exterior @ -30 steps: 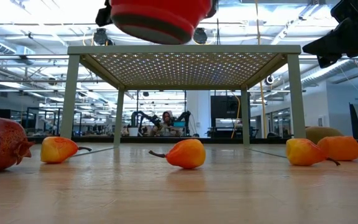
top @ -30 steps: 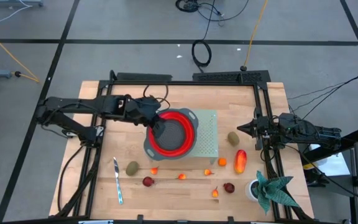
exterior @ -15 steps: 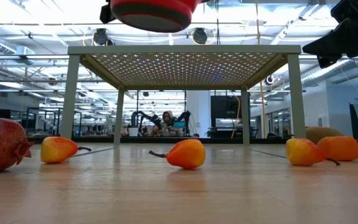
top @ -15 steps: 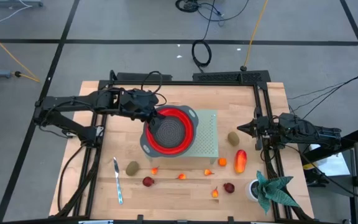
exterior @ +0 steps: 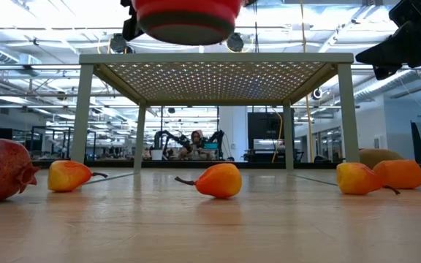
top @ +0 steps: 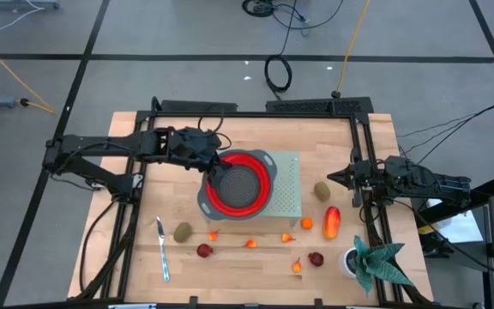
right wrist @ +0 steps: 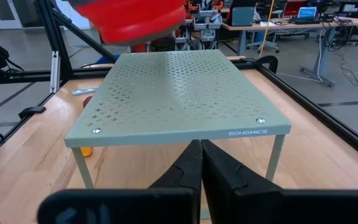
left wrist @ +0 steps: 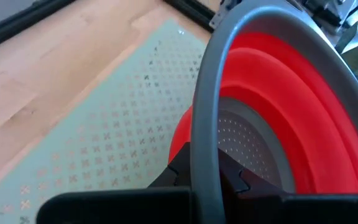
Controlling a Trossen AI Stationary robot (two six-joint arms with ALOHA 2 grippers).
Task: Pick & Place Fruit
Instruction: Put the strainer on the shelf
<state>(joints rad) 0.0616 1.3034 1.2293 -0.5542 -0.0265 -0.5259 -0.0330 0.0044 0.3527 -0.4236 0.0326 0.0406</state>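
1. The fruit (top: 331, 220) lies scattered on the wood in front of and right of the perforated stand (top: 286, 184), with bare board between the pieces.
2. The left gripper (top: 215, 168) is clamped on the rim of the red colander (top: 240, 182), holding it above the stand's left part.
3. The right gripper (top: 333, 178) waits right of the stand, closed and empty.

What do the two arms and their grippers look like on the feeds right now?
Both arms are dark, near-black, built of jointed tubular links. The left arm carries black cables looping over its wrist. The left gripper and the right gripper each end in two slim black fingers, tapering to blunt tips. No markings are readable.
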